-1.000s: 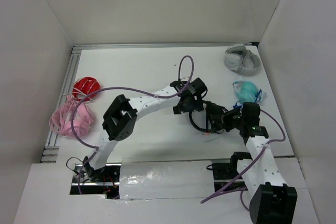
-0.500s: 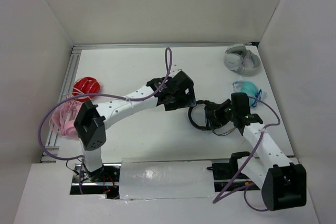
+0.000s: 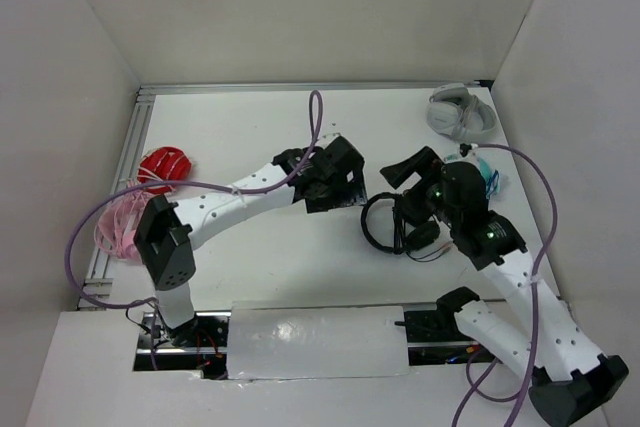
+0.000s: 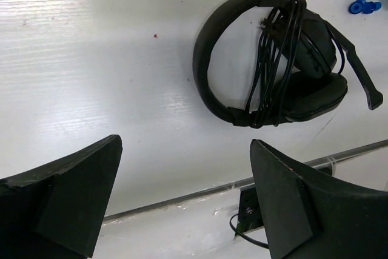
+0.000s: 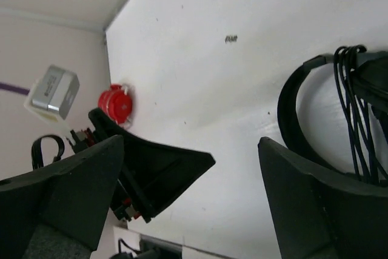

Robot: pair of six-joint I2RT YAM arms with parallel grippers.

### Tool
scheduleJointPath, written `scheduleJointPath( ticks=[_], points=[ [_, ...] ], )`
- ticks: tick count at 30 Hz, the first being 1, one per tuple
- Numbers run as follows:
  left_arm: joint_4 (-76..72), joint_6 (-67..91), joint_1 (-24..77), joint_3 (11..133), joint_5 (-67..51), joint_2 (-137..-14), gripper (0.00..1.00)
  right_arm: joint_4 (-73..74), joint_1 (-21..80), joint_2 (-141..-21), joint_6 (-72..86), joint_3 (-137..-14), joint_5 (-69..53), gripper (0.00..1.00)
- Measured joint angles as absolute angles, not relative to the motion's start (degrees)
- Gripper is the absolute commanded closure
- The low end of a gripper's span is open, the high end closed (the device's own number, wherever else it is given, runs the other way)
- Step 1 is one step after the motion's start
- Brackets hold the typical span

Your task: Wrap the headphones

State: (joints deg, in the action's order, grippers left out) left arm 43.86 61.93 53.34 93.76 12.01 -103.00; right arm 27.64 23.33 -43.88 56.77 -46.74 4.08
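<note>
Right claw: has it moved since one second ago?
Yes. The right claw has shifted toward the table's far edge, nearer the grey headphones, and is open.

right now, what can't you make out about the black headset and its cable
Top view: the right arm covers part of the black headset.
Right wrist view: the right frame edge cuts off its earcups.
Left wrist view: the cable is bundled, so its plug end cannot be found.
</note>
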Motion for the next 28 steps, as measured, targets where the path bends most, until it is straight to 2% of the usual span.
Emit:
scheduleJointPath(
  ticks=[8, 15, 22, 28],
  points=[
    [47.3, 62.7, 54.5, 89.2, 16.1, -90.4, 0.01, 32.2, 23.4, -37.7, 52.1, -49.8, 11.5, 0.00],
    [45.6, 55.2, 51.6, 77.3, 11.6, -66.5, 0.01, 32.6, 23.5, -34.1, 47.1, -50.7, 12.9, 0.00],
    [51.9, 56.7, 49.9, 72.6, 13.4, -44.9, 0.01, 31.8, 24.2, -33.9, 43.3, -51.9, 12.1, 0.00],
    [58.9, 59.4, 49.1, 72.6, 15.7, -41.4, 0.01, 31.1, 25.3, -36.6, 41.5, -52.6, 10.6, 0.00]
  ],
)
